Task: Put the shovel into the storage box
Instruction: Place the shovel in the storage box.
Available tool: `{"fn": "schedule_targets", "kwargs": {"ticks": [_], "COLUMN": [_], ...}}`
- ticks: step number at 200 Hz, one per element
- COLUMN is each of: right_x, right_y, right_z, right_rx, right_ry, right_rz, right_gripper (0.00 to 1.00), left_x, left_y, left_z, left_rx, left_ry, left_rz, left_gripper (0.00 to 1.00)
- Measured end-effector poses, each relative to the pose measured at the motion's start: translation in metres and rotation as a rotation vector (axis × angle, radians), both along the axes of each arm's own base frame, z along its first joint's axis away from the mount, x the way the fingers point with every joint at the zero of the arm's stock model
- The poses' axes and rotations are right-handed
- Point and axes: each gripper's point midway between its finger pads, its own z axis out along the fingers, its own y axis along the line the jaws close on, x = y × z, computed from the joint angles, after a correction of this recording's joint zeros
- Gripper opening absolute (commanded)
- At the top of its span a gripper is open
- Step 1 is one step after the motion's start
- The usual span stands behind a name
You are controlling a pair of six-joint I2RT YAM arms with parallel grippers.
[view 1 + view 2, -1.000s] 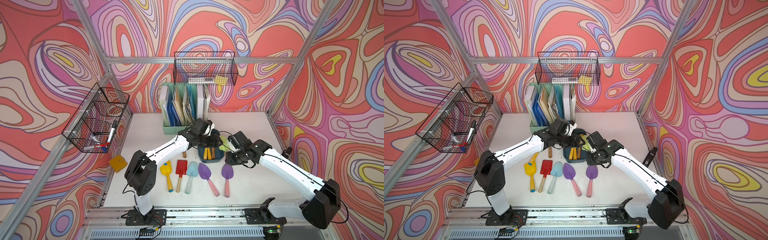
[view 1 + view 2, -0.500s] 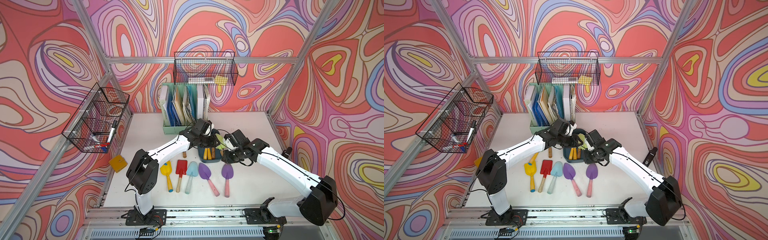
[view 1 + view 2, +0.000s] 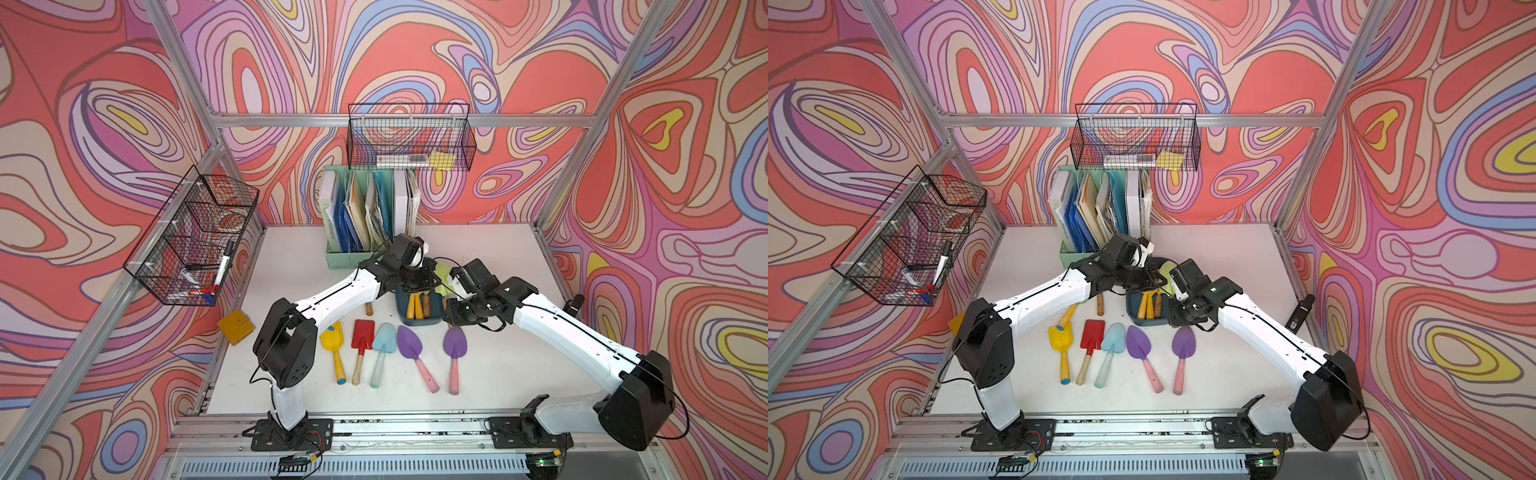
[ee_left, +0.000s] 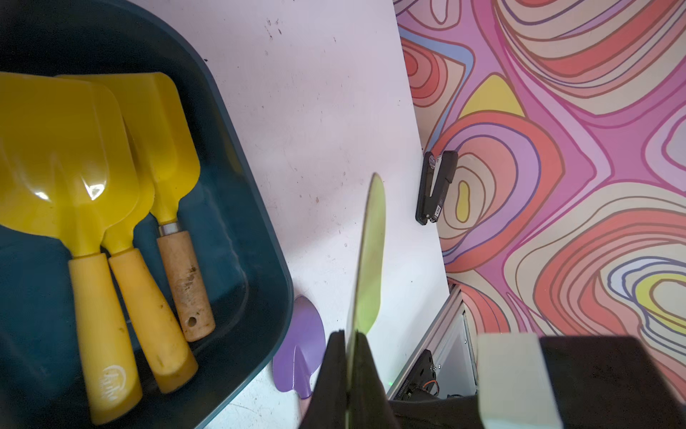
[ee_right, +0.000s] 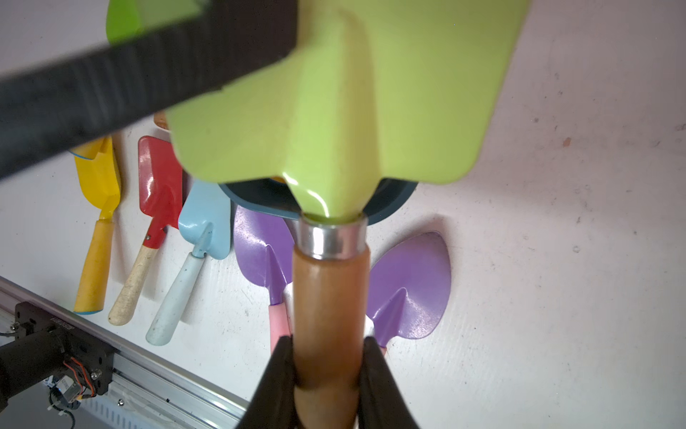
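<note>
The green shovel (image 5: 334,111) is held in the air at both ends, by the rim of the storage box (image 4: 256,237) and outside it; its wooden handle is clamped by the right gripper (image 5: 326,356); its blade edge is pinched by the closed left gripper (image 4: 350,353). Against a second earlier, the left jaws, then apart, are now shut on the blade; the right arm is brought nearer. A pale logo (image 4: 113,382) is printed on a yellow shovel (image 4: 55,167) in the box; it cannot be read.
</note>
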Motion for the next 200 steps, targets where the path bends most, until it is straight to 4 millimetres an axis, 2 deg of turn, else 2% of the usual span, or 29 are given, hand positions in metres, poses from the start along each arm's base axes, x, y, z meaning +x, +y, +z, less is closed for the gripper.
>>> {"fn": "schedule_targets", "kwargs": {"ticks": [12,36,79,117,146,200], "right_x": [0.001,0.004,0.004,0.003,0.003,0.001], "right_y": [0.001,0.004,0.003,0.002,0.002,0.0], "right_z": [0.001,0.004,0.007,0.011,0.01,0.007], "right_rx": [0.0,0.011,0.014,0.018,0.017,0.013], "right_ry": [-0.008,-0.028,-0.037,-0.052,-0.051,-0.046], "right_rz": [0.01,0.018,0.019,0.019,0.018,0.016], "right_gripper": [0.43,0.49,0.51,0.51,0.51,0.51], "left_x": [0.002,0.006,0.027,0.051,0.066,0.072], "left_y": [0.002,0.006,0.032,0.055,0.059,0.056], "left_z": [-0.002,-0.018,-0.047,-0.051,-0.053,-0.068], "left_rx": [0.015,0.057,0.129,0.166,0.175,0.198], "left_ry": [-0.012,-0.003,0.029,0.012,-0.009,-0.004], "left_rz": [0.005,0.012,0.054,0.094,0.103,0.09], "left_gripper": [0.0,0.0,0.0,0.0,0.0,0.0]}}
